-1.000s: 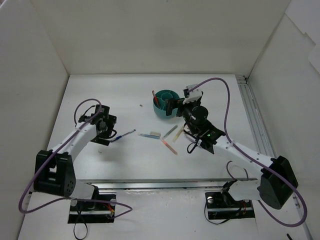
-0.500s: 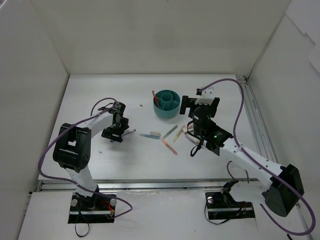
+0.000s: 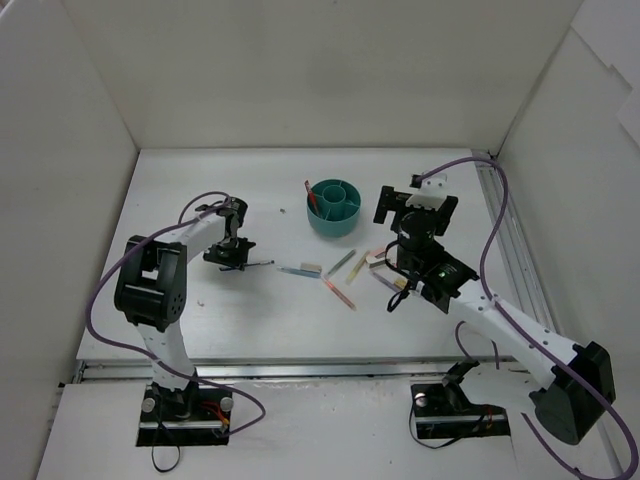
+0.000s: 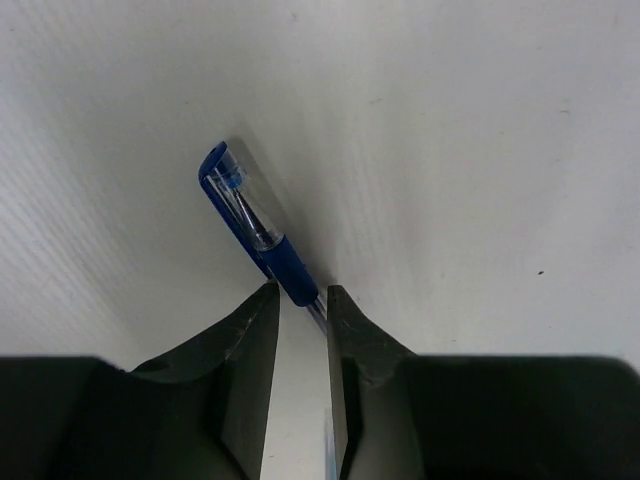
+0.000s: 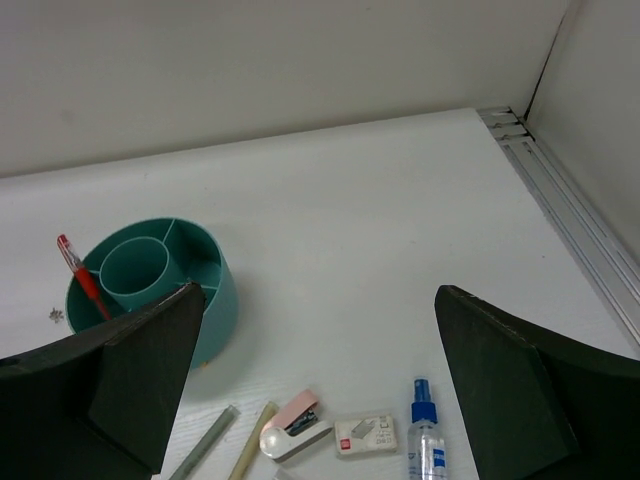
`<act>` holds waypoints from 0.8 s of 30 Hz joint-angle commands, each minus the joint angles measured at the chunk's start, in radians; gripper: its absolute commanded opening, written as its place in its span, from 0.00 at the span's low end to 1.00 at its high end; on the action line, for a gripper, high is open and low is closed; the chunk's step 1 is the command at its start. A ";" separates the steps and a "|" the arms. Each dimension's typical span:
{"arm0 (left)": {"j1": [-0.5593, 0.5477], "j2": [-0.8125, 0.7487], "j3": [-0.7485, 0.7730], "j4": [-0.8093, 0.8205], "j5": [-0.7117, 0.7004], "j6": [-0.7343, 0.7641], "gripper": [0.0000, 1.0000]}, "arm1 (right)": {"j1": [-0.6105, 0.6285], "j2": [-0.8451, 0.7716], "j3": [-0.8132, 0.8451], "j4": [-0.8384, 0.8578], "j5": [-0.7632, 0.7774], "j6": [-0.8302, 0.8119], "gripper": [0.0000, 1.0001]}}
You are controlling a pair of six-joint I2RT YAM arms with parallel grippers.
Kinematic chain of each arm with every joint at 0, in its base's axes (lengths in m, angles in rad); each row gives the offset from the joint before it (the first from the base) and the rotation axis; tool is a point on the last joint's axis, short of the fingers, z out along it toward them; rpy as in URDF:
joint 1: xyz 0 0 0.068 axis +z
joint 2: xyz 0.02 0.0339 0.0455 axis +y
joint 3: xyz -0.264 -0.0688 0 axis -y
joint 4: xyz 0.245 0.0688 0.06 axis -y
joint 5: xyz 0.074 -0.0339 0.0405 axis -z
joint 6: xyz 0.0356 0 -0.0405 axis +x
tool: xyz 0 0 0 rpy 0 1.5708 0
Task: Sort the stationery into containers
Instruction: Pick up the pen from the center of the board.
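Here we see the left gripper (image 4: 302, 290) down at the table (image 4: 450, 150), its jaws narrow around the barrel of a blue pen (image 4: 255, 215). A sliver of table shows beside the barrel, so we cannot tell whether it is pinched. The right gripper (image 5: 320, 292) hangs wide and holds nothing. Ahead of it, the teal organizer (image 5: 215, 290) holds a red pen (image 5: 80, 275) in an outer compartment, with a small bottle (image 5: 425, 445) and an eraser (image 5: 365, 432) lying nearby.
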 commanded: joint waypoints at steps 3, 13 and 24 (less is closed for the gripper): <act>0.014 0.052 0.075 -0.068 -0.049 0.041 0.22 | -0.024 -0.101 0.004 0.062 0.077 0.006 0.98; 0.025 0.000 0.194 -0.063 -0.147 0.169 0.00 | -0.044 -0.150 -0.023 0.073 0.063 0.009 0.98; -0.062 -0.132 0.261 0.553 -0.089 0.948 0.00 | -0.056 -0.164 -0.039 0.085 0.051 0.002 0.98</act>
